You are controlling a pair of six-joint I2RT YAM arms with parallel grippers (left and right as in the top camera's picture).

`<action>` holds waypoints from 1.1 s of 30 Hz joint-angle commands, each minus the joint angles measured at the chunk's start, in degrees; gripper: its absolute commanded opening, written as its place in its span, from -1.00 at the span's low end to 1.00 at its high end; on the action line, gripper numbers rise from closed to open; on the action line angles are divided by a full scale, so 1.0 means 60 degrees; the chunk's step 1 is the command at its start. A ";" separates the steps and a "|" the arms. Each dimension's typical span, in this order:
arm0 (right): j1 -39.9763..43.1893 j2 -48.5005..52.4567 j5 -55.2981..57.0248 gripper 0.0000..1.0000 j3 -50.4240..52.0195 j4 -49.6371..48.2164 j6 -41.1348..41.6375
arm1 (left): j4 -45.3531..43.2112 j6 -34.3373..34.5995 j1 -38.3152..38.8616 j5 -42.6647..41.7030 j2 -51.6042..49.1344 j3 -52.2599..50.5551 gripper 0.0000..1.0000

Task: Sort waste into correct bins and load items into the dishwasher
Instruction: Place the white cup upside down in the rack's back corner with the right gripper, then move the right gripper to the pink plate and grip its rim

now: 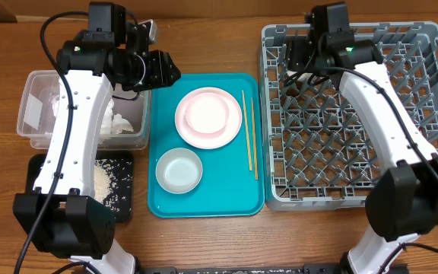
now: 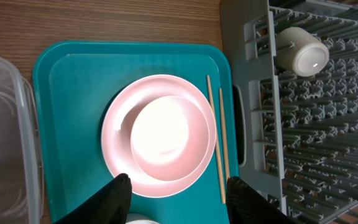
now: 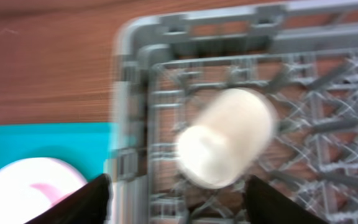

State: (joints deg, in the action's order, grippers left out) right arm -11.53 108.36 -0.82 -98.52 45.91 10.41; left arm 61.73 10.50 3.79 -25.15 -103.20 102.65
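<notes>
1. Black fingers (image 2: 118, 193) of the left gripper (image 2: 179, 196) fill the bottom of the left wrist view; they stand wide apart with nothing between them, hovering near the round pinkish-white plate (image 2: 114, 146).
2. On that plate sits the pink bowl (image 2: 166, 137), upright; both rest on the large teal plastic tray (image 2: 67, 93).
3. Two thin wooden chopsticks (image 2: 219, 137) lie side by side on the teal tray, just beside the plate, on the side towards the rack.
4. Nearer the robot's base, the pale grey-blue bowl (image 1: 179, 169) stands upright on the same tray, close to the plate.
5. Over a far corner of the large square grey plastic dish rack (image 1: 424, 114) hangs the right gripper (image 3: 179, 193), spread and gripping nothing; the small cream cup (image 3: 225, 137) lies on its side in that corner, seen between the fingers and touching neither; this view is blurred.
6. At the left, the clear rectangular plastic tub (image 1: 36, 84) holds the crumpled white paper napkin (image 1: 119, 122); the shallow black rectangular tray (image 1: 33, 171) just beside it holds loose white rice (image 1: 116, 179).
</notes>
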 commanded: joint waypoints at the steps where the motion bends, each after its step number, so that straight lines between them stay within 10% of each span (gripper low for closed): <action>1: -0.0401 -0.0412 -0.1224 -0.28 -0.0215 0.0390 -0.0036 | 0.0004 -0.0018 0.0058 0.0335 -0.0033 0.0044 0.01; 8: -0.0703 -0.0058 -0.0164 -0.88 0.0419 0.0368 -0.0040 | 0.0164 0.0004 0.0058 0.0535 -0.0033 0.0044 0.00; 22: -0.1821 0.0484 -0.2229 -0.88 0.0739 0.0659 -0.0532 | 0.0146 0.0255 0.0058 0.1286 -0.0033 0.0044 0.02; 33: -0.3534 0.1166 0.0670 -0.73 0.0743 0.0328 0.0117 | 0.0211 0.0871 0.0051 0.3453 -0.0033 0.0044 0.05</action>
State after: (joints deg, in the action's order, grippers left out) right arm -31.62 112.73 -3.27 -94.26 48.23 8.51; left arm 62.72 12.91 3.79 -12.97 -103.20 102.65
